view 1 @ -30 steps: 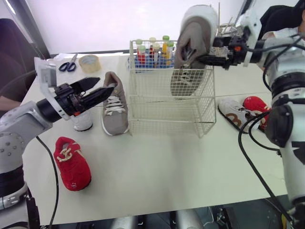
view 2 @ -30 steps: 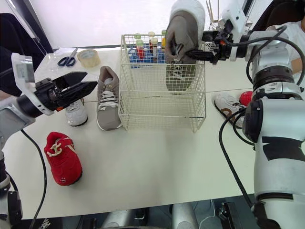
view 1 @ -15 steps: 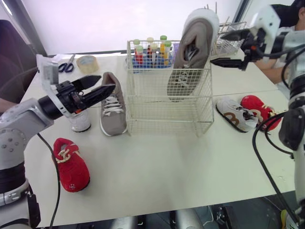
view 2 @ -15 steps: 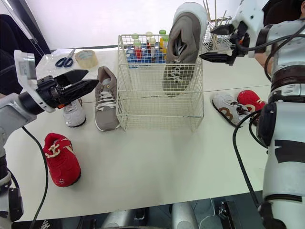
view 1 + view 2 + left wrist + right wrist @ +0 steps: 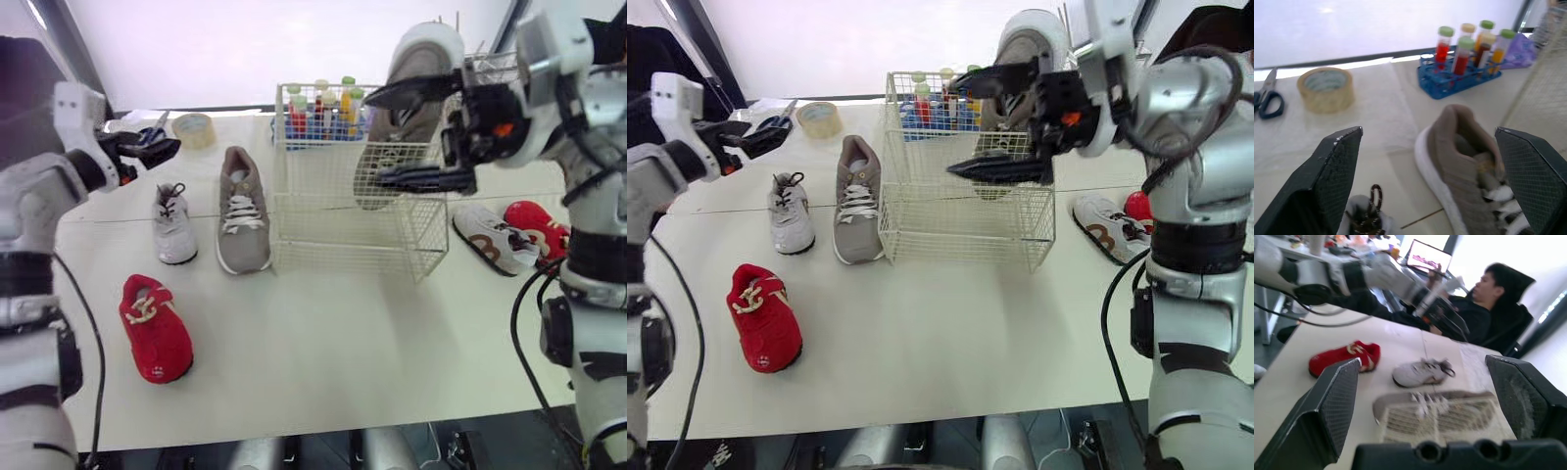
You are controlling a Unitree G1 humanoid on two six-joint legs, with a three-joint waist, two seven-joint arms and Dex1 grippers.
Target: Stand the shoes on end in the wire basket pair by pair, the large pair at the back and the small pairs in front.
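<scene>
Grey shoe (image 5: 431, 54) is stood on end at the back right of the wire basket (image 5: 343, 235), leaned on the mesh for support. Right claw (image 5: 374, 137) is spread, empty. Left claw (image 5: 162, 150) is spread, faced toward the mate shoe (image 5: 242, 211) on the bench (image 5: 343, 352).

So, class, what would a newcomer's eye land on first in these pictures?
A large taupe fabric shoe stands toe-down at the right side of the white wire basket. The robot's right claw hangs open in front of it. A small red shoe lies alone near the front left.
</scene>
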